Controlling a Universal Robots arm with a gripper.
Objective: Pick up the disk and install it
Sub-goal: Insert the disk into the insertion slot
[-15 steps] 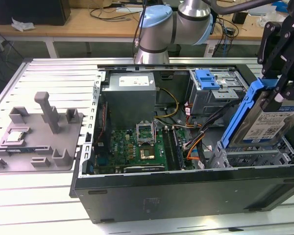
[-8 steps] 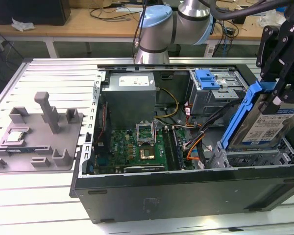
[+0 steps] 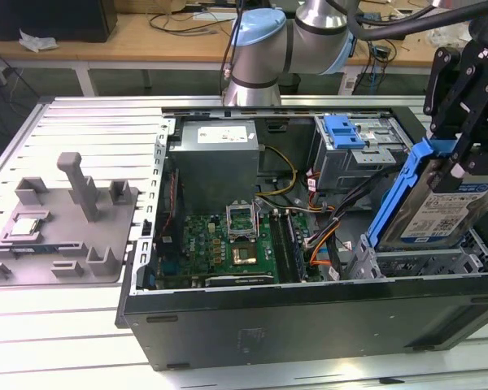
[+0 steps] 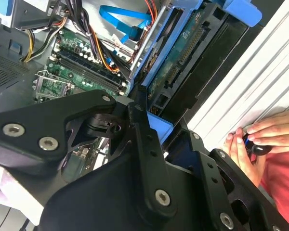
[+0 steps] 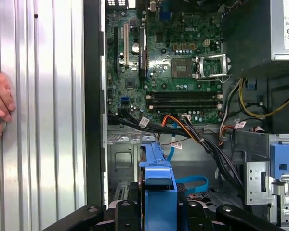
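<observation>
In the exterior view, my gripper (image 3: 454, 154) is closed on the disk (image 3: 449, 210), pinching the top edge of its blue carrier (image 3: 400, 191). I hold it on edge and tilted over the drive cage (image 3: 423, 262) at the exterior view's right end of the open case (image 3: 309, 313). The grip takes one edge only, so I judge the disk could pivot or slip in my fingers if its low corner catches the cage wall. That corner sits near the bundle of cables (image 3: 329, 231); I cannot tell whether it touches them. A snagged wire could drag the disk askew or tug a plug loose.

In the second wrist view, the disk hangs away from me with its circuit side showing, close along the cage's metal edge. A person's hand (image 4: 257, 139) rests on the table just outside the case. If I swing wide on that side I could strike it.

In the first wrist view, the blue carrier stands upright between my fingers. The cables cross the floor of the case between the carrier and the motherboard (image 5: 173, 72). Coming in skewed, the carrier's rails could jam rather than slide. If the disk dropped, it would land in the drive cage below it.
</observation>
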